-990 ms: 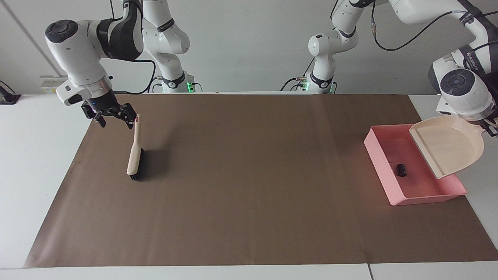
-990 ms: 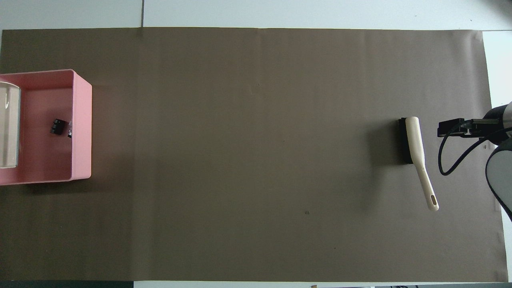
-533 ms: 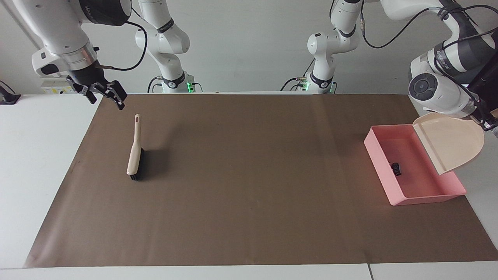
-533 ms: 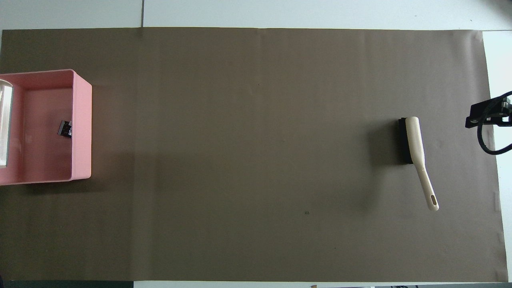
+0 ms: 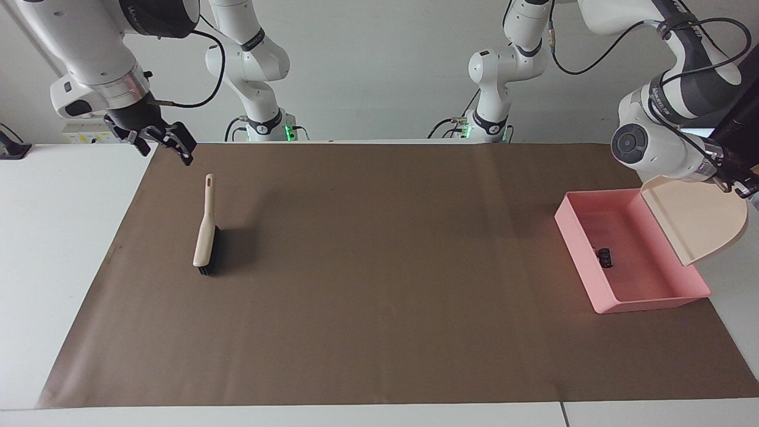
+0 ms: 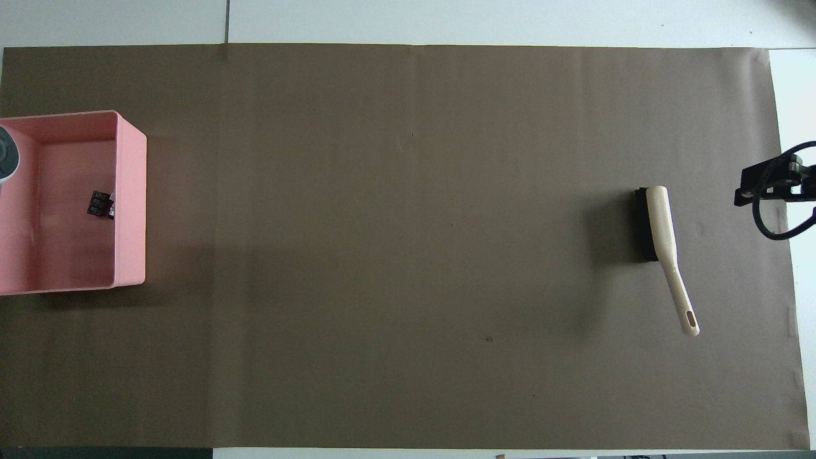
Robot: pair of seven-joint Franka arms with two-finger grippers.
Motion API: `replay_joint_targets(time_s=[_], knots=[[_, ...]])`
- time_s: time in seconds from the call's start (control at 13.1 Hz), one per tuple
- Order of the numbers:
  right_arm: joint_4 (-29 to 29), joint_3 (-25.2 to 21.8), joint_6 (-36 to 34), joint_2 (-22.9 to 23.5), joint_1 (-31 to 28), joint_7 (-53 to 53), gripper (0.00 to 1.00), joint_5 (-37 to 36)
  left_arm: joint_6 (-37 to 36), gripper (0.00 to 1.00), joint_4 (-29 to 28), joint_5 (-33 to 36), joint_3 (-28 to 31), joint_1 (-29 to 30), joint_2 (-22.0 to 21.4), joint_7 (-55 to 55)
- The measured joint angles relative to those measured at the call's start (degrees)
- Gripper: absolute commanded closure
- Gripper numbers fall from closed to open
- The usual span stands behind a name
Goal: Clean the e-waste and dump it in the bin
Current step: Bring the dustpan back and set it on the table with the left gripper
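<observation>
Though dumped, e-waste (image 5: 605, 256) in bin (image 5: 574, 224)

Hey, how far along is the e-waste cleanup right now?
Nearly finished. Done: the e-waste lies in the bin, no loose parts show on the brown mat, and the brush lies on the mat toward the right arm's end, with the open right gripper raised empty by the mat's edge. In hand: the left gripper holds the dustpan tilted over the bin's edge. Left: setting the dustpan down.

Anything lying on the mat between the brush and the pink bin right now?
No, only bare brown mat separates the brush from the bin; the overhead view shows that whole stretch. The e-waste lies inside the bin.
</observation>
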Motion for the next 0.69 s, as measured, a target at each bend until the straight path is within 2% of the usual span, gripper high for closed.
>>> replay_joint_targets(time_s=[0.15, 0.23, 0.46, 0.69], knots=[[-0.18, -0.52, -0.06, 0.0, 0.03, 0.0, 0.0, 0.0, 0.04, 1.0, 0.36, -0.87, -0.34, -0.04, -0.97, 4.61], [-0.19, -0.54, -0.07, 0.0, 0.04, -0.62, 0.0, 0.0, 0.07, 1.0, 0.77, -3.46, -0.51, -0.12, -1.66, 6.85], [1.04, -0.52, -1.2, 0.0, 0.21, -5.59, 0.0, 0.04, -0.04, 1.0, 1.06, -14.02, -0.86, -2.88, -3.96, 11.22], [2.07, -0.38, -2.31, -0.03, 0.56, -5.73, 0.0, 0.54, -1.51, 1.0, 0.84, -27.75, -1.12, -7.98, -4.19, 12.68]])
